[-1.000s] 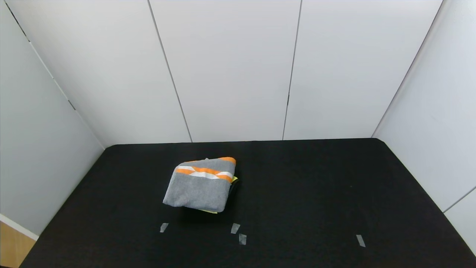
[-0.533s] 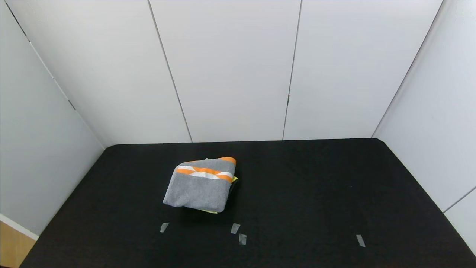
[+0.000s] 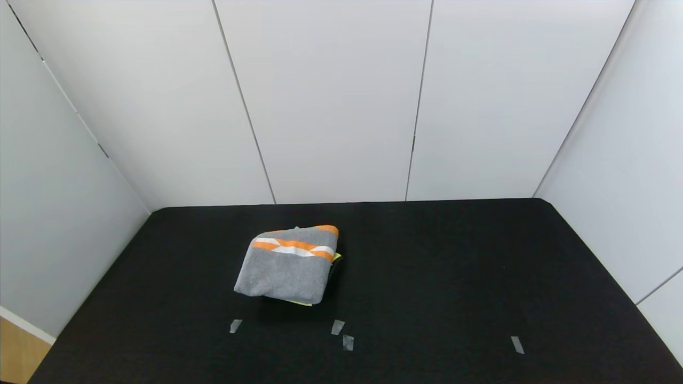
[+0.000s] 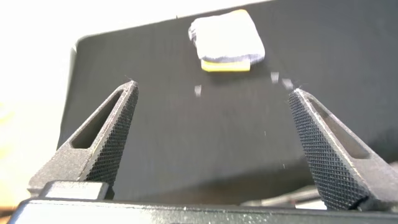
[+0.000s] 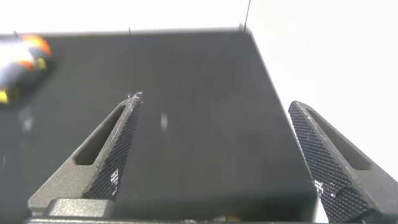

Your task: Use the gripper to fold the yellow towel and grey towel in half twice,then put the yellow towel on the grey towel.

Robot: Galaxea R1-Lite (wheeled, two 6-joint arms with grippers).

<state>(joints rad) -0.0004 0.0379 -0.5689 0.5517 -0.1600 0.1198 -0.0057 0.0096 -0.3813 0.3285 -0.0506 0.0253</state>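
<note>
No readable writing on either cloth. One grey towel (image 3: 286, 266), folded, lies left of centre on the black table (image 3: 453, 277), on top of one yellow towel (image 3: 301, 303), of which only slivers show at its edges. Four tape bits (image 3: 337, 327) lie nearer the robot. Left gripper (image 4: 211, 124) and right gripper (image 5: 214, 134): fingers spread wide, empty, both well apart from the towels.

My head camera looks forward and down over the black felt-covered table (image 3: 427, 277) from high up. Both wrist cameras sit back off its near edge, peering between my spread fingers; all three share the folded grey terry towel (image 3: 288, 269) (image 4: 225, 38) (image 5: 18, 56).
</note>
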